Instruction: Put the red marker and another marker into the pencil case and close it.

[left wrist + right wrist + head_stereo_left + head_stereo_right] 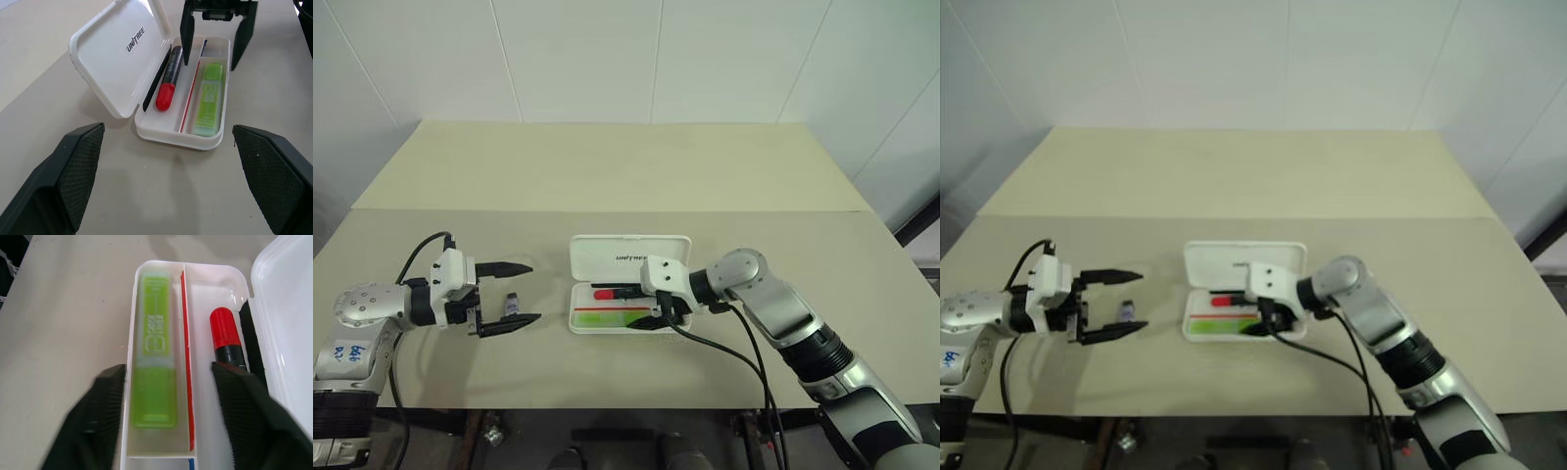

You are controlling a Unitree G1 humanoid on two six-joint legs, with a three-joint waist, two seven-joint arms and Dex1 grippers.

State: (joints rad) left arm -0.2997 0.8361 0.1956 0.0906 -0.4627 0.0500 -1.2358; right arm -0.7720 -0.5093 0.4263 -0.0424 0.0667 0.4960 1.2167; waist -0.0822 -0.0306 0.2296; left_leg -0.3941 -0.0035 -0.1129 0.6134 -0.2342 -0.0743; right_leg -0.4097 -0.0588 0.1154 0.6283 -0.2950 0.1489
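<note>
On the left, our left gripper [512,296] hovers over the table [607,186] with its fingers spread wide and nothing between them, well apart from the pencil case [628,257]. A small dark object [511,304] lies on the table between those fingers; we cannot tell what it is. If we swing this arm toward the case carelessly, we judge it could sweep that object along or shove the light case out of place.

Moving right, the pencil case sits near the middle of the table with its lid standing open on the far side. It is white hard plastic with rounded corners, dark lettering inside the lid, and a thin red divider running lengthwise through the tray. The red marker [167,84], black-barrelled with a bright red cap, lies in the compartment nearer the lid. The lime-green highlighter [209,99] lies flat in the other compartment.

Our right gripper [656,311] sits over the right end of the tray, fingers parted and gripping nothing, straddling the highlighter's compartment. The main risk, as we see it, is here: lifting out at a slant could catch the tray wall or the marker barrel and tip something out. Closing comes next, and a lid pushed off-centre could skid the case or jam on a marker not lying flat.
</note>
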